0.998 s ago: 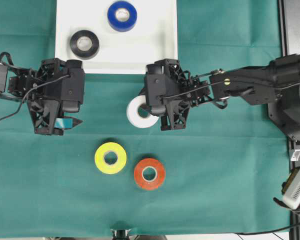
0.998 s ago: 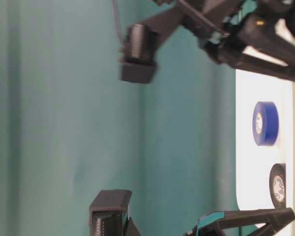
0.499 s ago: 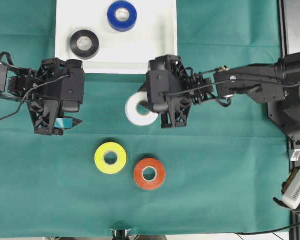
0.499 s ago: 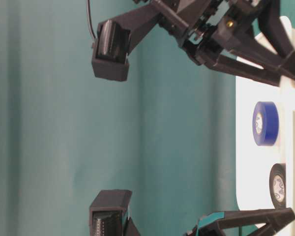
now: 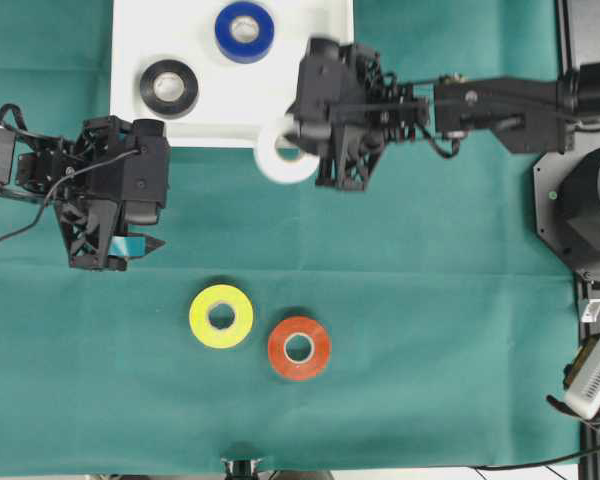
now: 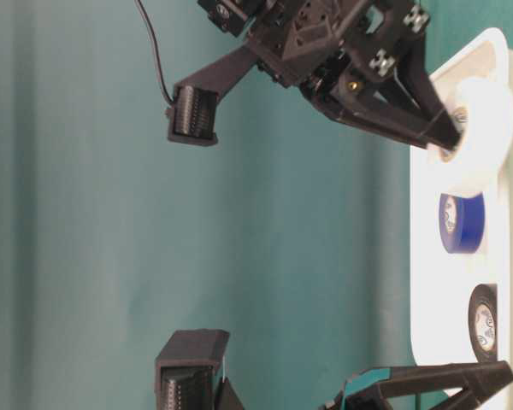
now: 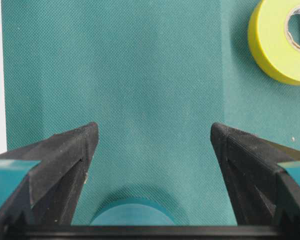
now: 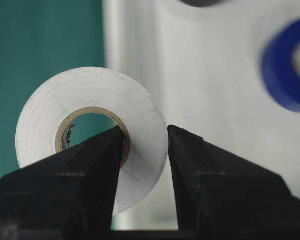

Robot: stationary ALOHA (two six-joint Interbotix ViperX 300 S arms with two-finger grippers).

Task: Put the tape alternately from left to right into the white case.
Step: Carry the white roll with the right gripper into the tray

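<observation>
The right gripper (image 8: 142, 145) is clamped on the white tape roll (image 8: 92, 130), one finger through the pale core and the other against the outer face, so the wall of the ring is pinched between them. In the overhead view that roll (image 5: 283, 160) hangs at the near rim of the white case (image 5: 330, 90), partly over the rim and partly over the green cloth (image 5: 430, 300) — the table-level view shows it lifted above the tray rather than resting in it. Inside the case lie the blue roll (image 5: 244, 30) towards the far edge and the black roll (image 5: 169, 88) towards the left, well apart from each other. The left gripper (image 7: 152, 150) stands spread wide with nothing between its fingers, low over the cloth — the teal roll (image 7: 132, 212) sits just beneath it, only its upper curve showing at the bottom of the wrist view. Nearer the front of the table, the yellow roll (image 5: 220, 316) and the red-orange roll (image 5: 299, 347) lie flat on the cloth, just beside each other.
</observation>
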